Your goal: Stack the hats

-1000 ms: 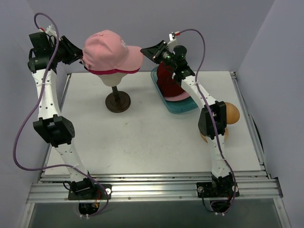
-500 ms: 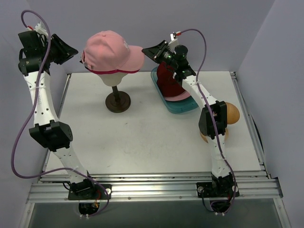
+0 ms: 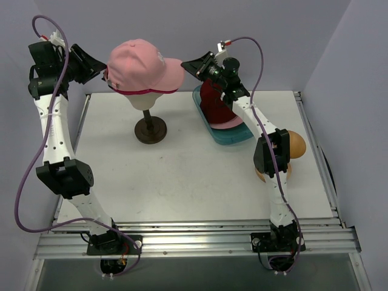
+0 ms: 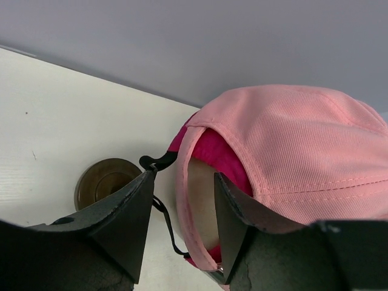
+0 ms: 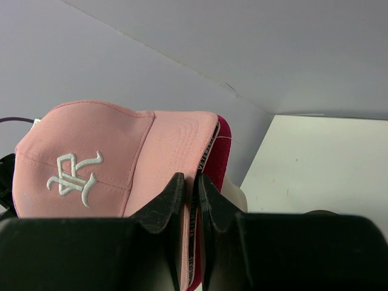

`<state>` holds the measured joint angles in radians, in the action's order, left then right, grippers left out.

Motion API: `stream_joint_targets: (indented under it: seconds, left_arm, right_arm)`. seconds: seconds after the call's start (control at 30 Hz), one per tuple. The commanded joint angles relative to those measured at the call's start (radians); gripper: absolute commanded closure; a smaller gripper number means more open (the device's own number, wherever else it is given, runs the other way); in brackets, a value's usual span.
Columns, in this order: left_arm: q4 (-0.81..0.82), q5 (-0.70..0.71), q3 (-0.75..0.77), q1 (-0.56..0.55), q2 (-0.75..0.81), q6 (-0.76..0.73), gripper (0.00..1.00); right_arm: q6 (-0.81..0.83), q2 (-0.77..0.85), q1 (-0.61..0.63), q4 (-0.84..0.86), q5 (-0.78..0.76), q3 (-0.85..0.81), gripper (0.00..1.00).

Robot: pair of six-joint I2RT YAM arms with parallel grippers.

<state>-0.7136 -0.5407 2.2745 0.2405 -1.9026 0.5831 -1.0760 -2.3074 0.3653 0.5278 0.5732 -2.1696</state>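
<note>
Over on the left, the left gripper [image 3: 100,70] is hovering at the back of the pale pink peaked cap [image 3: 142,60], its jaws standing apart with the cap's rear edge between them. That cap is sitting over the magenta peaked cap [image 3: 143,91] on the head form [image 3: 145,102]. The right gripper [image 3: 185,63] is pinching the pale peak's tip, jaws nearly together on it. Further right, the dark red hat [image 3: 213,104] is lying in the teal tray [image 3: 236,138].
</note>
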Motion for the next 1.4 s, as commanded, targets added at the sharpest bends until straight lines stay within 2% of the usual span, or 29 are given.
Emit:
stream_joint_targets:
  seconds: [0.0, 0.07, 0.13, 0.2, 0.23, 0.43, 0.87, 1.13, 1.37]
  left_arm:
    - [0.059, -0.004, -0.021, -0.009, 0.023, -0.002, 0.47]
    - [0.072, -0.002, -0.047, -0.015, 0.03, -0.005, 0.51]
    - [0.101, -0.002, -0.105, -0.017, 0.043, 0.0, 0.58]
    - [0.126, 0.018, -0.162, -0.02, 0.057, 0.0, 0.68]
    - [0.134, 0.025, -0.173, -0.02, 0.059, -0.003, 0.77]
    - [0.097, 0.068, -0.168, -0.02, 0.027, -0.037, 0.92]
    - [0.08, 0.128, -0.152, -0.021, -0.001, -0.062, 0.94]
    - [0.059, 0.116, 0.043, -0.021, -0.128, -0.065, 0.94]
    - [0.06, 0.104, 0.092, -0.03, -0.164, -0.077, 0.94]
  right_arm:
    - [0.041, 0.04, -0.017, 0.034, -0.027, -0.038, 1.0]
    - [0.041, 0.039, -0.014, 0.034, -0.027, -0.039, 1.0]
    - [0.037, 0.039, -0.009, 0.035, -0.029, -0.041, 1.0]
    - [0.039, 0.037, -0.005, 0.035, -0.029, -0.041, 1.0]
    - [0.039, 0.036, -0.003, 0.034, -0.027, -0.039, 1.0]
    - [0.047, 0.039, -0.005, 0.037, -0.026, -0.015, 1.0]
    - [0.062, 0.055, 0.006, 0.061, -0.027, 0.096, 1.0]
    - [0.067, 0.14, 0.052, 0.149, -0.059, 0.249, 1.0]
    - [0.096, 0.175, 0.064, 0.141, -0.085, 0.289, 1.0]
